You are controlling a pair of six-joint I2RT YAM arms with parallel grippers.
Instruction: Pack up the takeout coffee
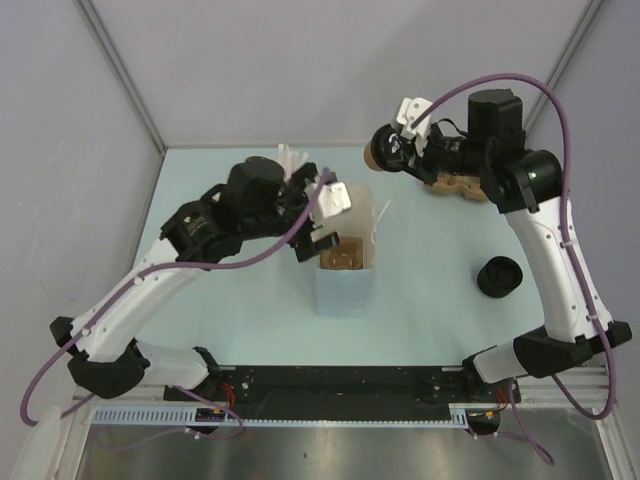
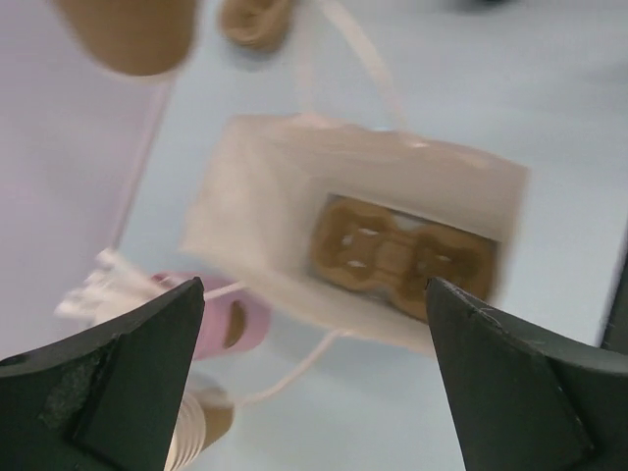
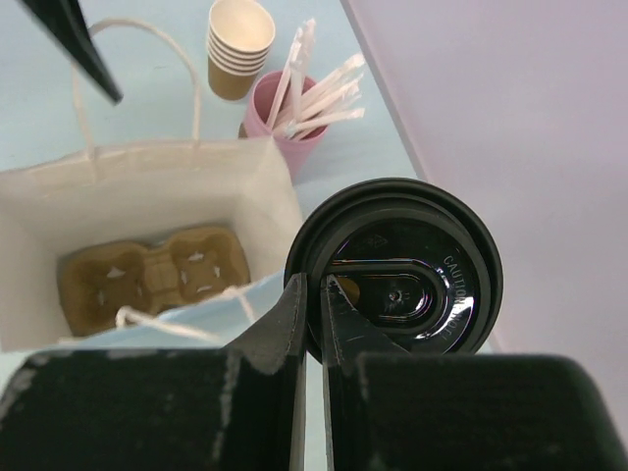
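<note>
**Right pincer [image 3: 314,294] carries the takeout coffee [image 3: 397,270] just off the open paper bag [image 3: 147,177]**

The right pincer's fingers are nearly together, nipping the rim of the black lid. The cup hangs above the worktop [image 1: 430,320], beside the bag's far right corner rather than over its mouth. From the pincer, the bag opening lies down and to the robot's left, and the brown cup carrier [image 3: 147,275] rests on its floor, long axis running along the bag's longer side. The left arm is the nearer one to the bag, though the right has the cup. The left pincer [image 2: 314,363] hovers over the bag with fingers wide apart, holding nothing. The coffee is a small kraft-brown cup, and its round, glossy lid has an oval sip recess. It looks tipped well over, though its exact tilt is hard to judge.
</note>
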